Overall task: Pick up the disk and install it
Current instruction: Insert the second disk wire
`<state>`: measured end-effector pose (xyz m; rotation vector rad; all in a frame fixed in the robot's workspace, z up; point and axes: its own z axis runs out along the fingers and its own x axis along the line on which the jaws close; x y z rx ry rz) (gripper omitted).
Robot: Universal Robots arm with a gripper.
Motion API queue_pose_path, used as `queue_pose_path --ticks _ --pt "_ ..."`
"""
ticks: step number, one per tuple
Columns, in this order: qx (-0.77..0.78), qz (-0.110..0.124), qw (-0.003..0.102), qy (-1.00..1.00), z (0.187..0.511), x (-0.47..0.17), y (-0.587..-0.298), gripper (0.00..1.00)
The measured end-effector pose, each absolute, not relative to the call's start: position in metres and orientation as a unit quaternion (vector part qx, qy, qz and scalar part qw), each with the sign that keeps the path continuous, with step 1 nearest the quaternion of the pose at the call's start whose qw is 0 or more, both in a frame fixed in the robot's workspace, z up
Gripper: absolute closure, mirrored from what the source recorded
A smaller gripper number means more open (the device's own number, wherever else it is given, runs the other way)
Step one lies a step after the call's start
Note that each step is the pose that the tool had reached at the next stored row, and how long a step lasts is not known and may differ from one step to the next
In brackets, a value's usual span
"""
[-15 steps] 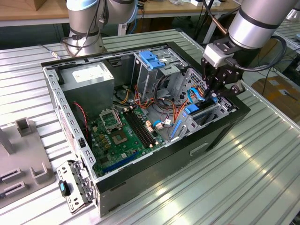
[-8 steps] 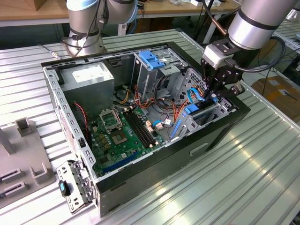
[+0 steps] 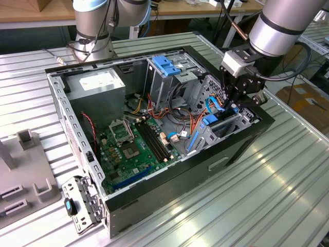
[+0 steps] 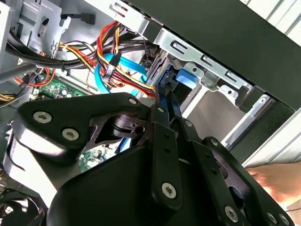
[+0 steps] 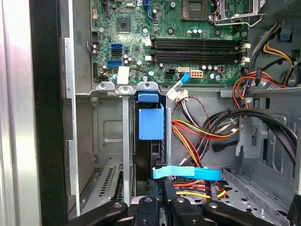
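My claw (image 3: 232, 105) is down inside the front corner of the open computer case (image 3: 154, 180), which lies on its side on the ribbed tabletop (image 3: 257, 206); lying that way, the case leaves its drive slots facing up, so I can reach them from above.

The disk (image 3: 212, 121) stands on edge in the grey metal slot (image 5: 124, 141) beside the case's front wall, with its blue frame end (image 5: 151, 123) towards the circuit board (image 3: 128, 149); it is upright because the rails of the slot only take it edge-on.

In both wrist views my two fingers (image 5: 146, 207) lie close together along the thin edge of the disk (image 4: 182, 77); I judge that they are pinching it, though my own black linkage hides the contact itself, so I would not swear to it. A narrow grip on the edge makes sense, since the slot walls stand just beside the disk on both sides and leave no room for a wide hold.

The bundle of red, yellow and black cables (image 5: 202, 129) and a flat blue cable (image 5: 188, 173) lie just beside the slot; the blue one crosses close in front of my fingers. How deep the disk sits I cannot tell.
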<state>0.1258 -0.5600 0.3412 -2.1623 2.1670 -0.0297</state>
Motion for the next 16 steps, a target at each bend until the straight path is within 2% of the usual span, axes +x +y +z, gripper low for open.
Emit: queue_pose_path --ticks 9,12,16 --pt "-0.706 -0.009 0.041 0.707 0.3392 0.1259 -0.5599 0.82" --pt "-0.706 -0.01 0.04 0.707 0.3397 0.1258 -0.5599 0.64" --pt "-0.706 -0.01 0.04 0.707 0.3442 0.1259 -0.5598 0.64"
